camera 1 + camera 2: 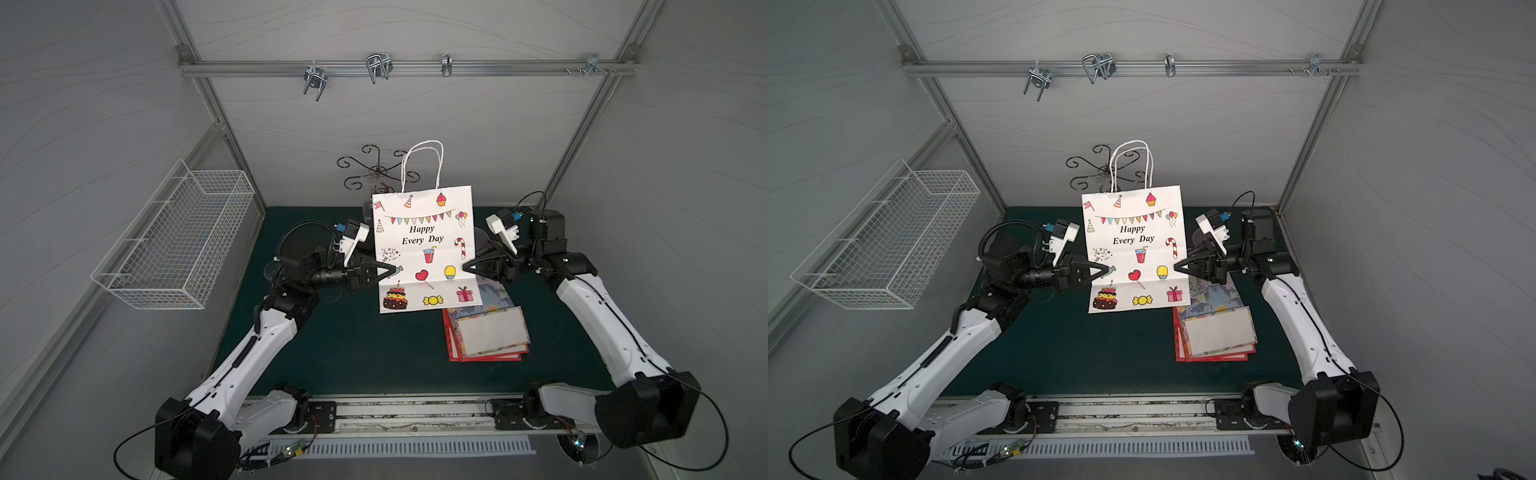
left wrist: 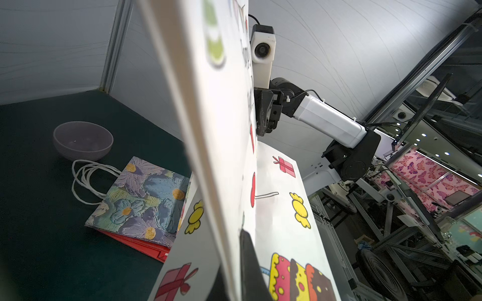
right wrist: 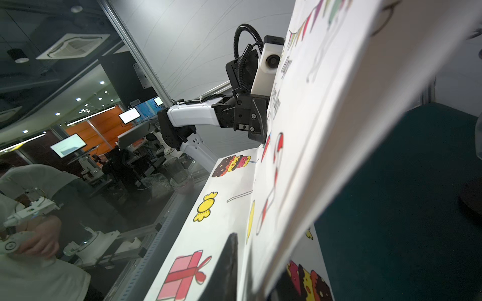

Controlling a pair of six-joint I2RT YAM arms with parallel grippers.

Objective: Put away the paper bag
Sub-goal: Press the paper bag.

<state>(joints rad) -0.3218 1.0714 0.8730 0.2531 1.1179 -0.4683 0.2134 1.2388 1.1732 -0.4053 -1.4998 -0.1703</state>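
The white paper bag [image 1: 424,249] [image 1: 1133,249], printed "Happy Every Day" with party drawings, hangs upright above the green table, its white rope handles [image 1: 422,164] pointing up. My left gripper [image 1: 392,270] [image 1: 1105,270] is shut on the bag's left edge at mid height. My right gripper [image 1: 466,268] [image 1: 1177,267] is closing on the right edge at the same height. In the left wrist view one black finger [image 2: 250,260] lies flat on the printed paper [image 2: 273,182]. The right wrist view shows a finger [image 3: 227,265] pressed on the bag's front [image 3: 300,156]; the far finger is hidden behind the paper.
A stack of flat folded bags, floral over red [image 1: 488,332], lies on the table under the bag's right corner. A grey bowl [image 2: 83,140] sits behind it. A white wire basket [image 1: 178,245] hangs on the left wall. Metal hooks [image 1: 378,66] line the back rail above a black scroll stand [image 1: 376,168].
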